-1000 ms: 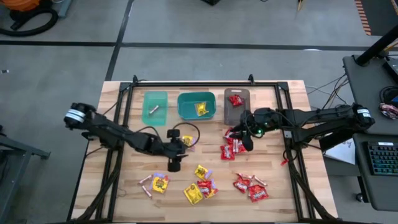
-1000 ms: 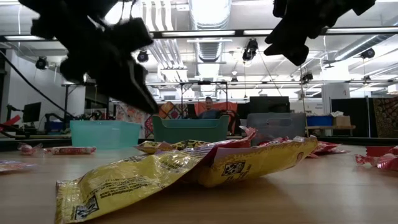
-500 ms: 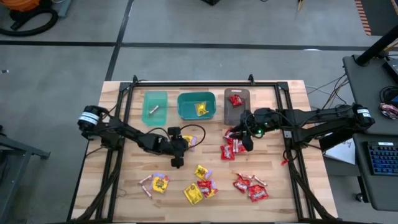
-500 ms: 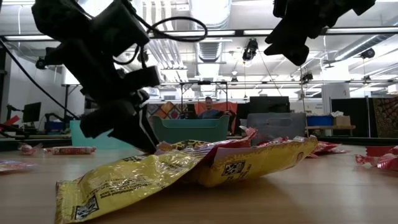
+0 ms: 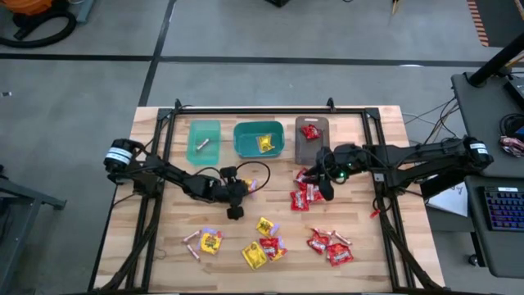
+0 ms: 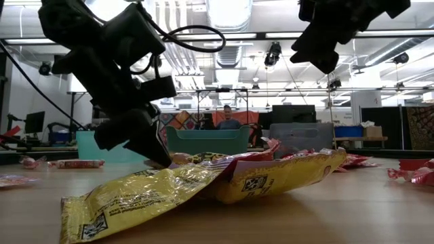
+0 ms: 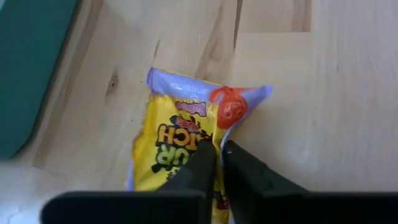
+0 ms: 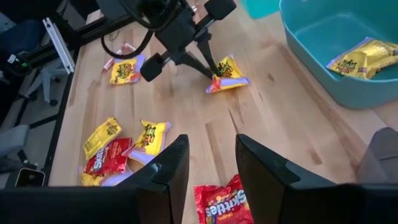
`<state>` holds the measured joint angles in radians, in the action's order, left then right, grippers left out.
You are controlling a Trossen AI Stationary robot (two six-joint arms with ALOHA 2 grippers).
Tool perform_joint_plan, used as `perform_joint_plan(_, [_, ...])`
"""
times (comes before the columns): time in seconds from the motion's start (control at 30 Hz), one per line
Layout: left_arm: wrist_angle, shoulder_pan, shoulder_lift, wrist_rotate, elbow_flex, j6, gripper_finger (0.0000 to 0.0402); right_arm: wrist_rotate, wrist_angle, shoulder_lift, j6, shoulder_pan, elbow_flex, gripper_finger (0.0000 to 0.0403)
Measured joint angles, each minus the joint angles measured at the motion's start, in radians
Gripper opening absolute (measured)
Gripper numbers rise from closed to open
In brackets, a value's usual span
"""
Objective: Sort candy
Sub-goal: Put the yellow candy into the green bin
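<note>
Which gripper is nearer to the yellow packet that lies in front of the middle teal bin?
The left. The left gripper is shut on the yellow packet; the right gripper hovers farther right, over red packets.

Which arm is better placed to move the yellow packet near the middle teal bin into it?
The left. Its left gripper is already shut on the yellow packet, while the right gripper hangs open over red packets.
</note>
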<state>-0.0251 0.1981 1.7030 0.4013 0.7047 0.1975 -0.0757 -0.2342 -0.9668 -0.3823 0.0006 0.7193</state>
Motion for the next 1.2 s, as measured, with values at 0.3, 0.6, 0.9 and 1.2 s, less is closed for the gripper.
perform_joint_plan(0.3, [0.008,0.013,-0.1,-0.052,0.0,-0.007,0.0,0.021,0.0,0.0,0.001,0.011,-0.005,0.0122])
perform_joint_plan(0.6, [-0.041,-0.034,-0.311,0.053,0.001,-0.152,0.0,0.033,0.011,0.0,0.027,0.011,-0.005,0.0116])
perform_joint_plan(0.9, [-0.139,-0.351,-0.315,-0.044,0.002,-0.232,0.0,0.112,0.015,0.0,0.018,0.01,-0.005,0.0107])
perform_joint_plan(1.2, [-0.143,-0.5,-0.229,-0.158,0.043,-0.217,0.0,0.113,0.016,0.0,-0.002,0.01,-0.005,0.0112])
